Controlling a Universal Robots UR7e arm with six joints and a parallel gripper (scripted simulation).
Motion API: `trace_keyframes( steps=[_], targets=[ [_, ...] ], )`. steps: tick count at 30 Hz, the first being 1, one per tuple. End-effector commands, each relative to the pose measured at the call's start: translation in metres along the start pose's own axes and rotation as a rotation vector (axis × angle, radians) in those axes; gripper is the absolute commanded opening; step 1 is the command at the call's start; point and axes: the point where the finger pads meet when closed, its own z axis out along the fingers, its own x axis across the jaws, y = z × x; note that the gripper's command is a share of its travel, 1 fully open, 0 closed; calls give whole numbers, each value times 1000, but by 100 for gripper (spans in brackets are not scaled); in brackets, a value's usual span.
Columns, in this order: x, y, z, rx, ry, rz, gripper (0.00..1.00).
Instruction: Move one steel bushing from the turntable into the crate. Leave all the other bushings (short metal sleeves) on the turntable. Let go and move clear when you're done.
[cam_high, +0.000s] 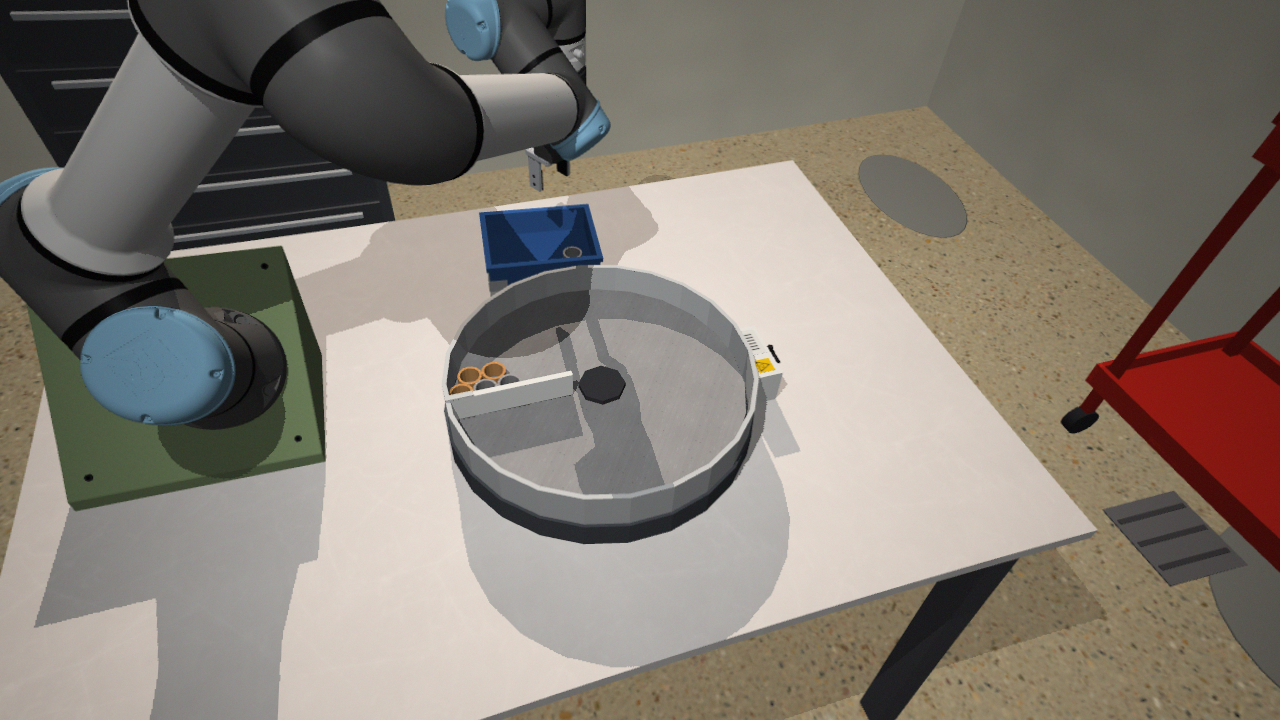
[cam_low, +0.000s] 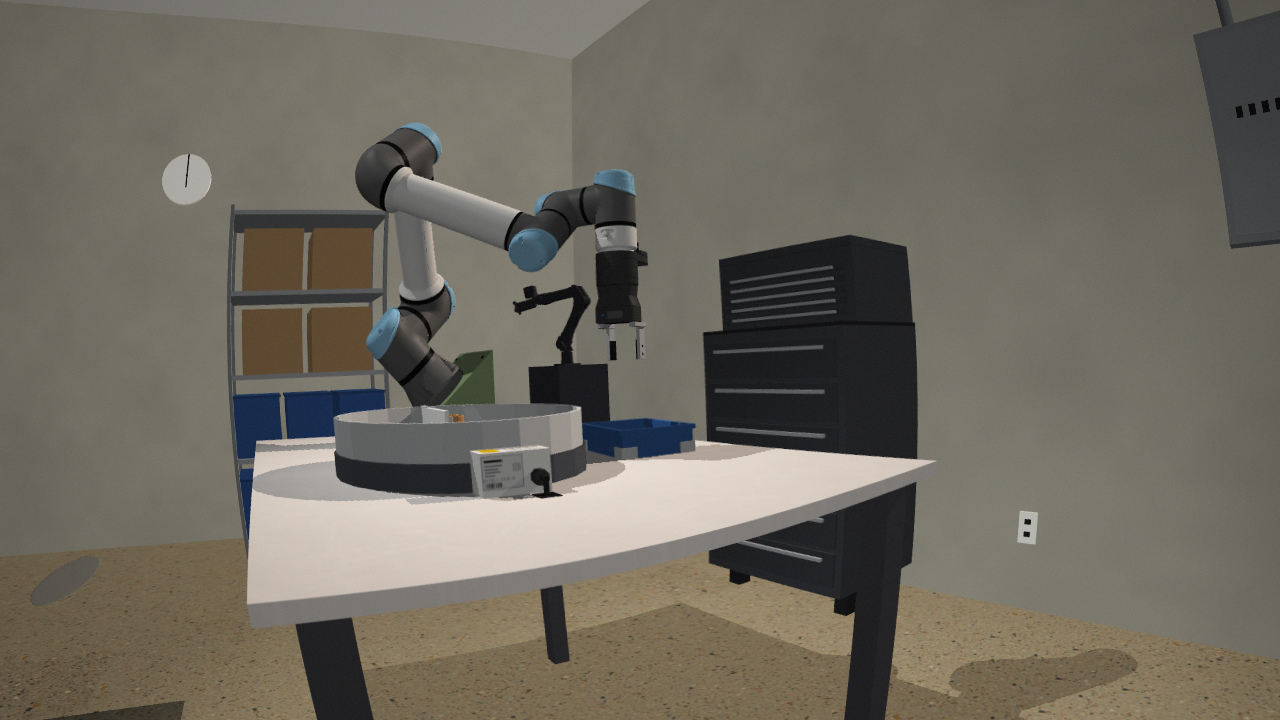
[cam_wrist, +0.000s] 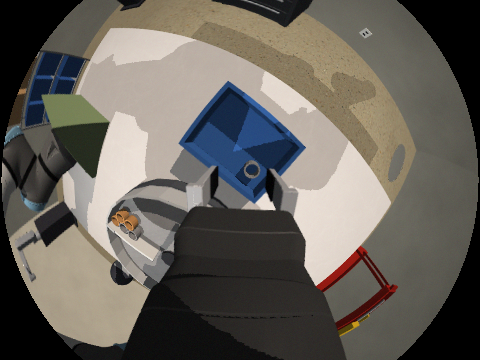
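One steel bushing (cam_high: 571, 252) lies inside the blue crate (cam_high: 539, 236), near its right front corner; it also shows in the wrist view (cam_wrist: 251, 170). The round grey turntable (cam_high: 601, 395) stands in front of the crate. Behind its white divider (cam_high: 512, 394) at the left sit several bushings (cam_high: 481, 377), some orange and some grey steel. My gripper (cam_high: 548, 172) hangs high above the crate, open and empty; it also shows in the side view (cam_low: 625, 345) and the wrist view (cam_wrist: 242, 190).
A green base block (cam_high: 183, 380) carries the arm at the table's left. A small white control box (cam_high: 766, 360) sits on the turntable's right side. A red cart (cam_high: 1199, 376) stands off the table at the right. A black drawer cabinet (cam_low: 810, 402) stands behind.
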Motion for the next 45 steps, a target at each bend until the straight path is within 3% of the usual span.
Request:
trace_keyframes(
  steps=[1,6,18,23,35,40,45],
  targets=[
    [0,0,-1,1,2,-9,100],
    [-3,-3,-4,0,1,-251,100],
    [-3,-3,-4,0,1,-251,100],
    [-6,-5,-7,-1,0,-492,100],
    [-6,-5,-7,-1,0,-492,100],
    [-8,-8,-10,-1,-1,-734,100],
    [-8,-8,-10,-1,-1,-734,100]
  ],
)
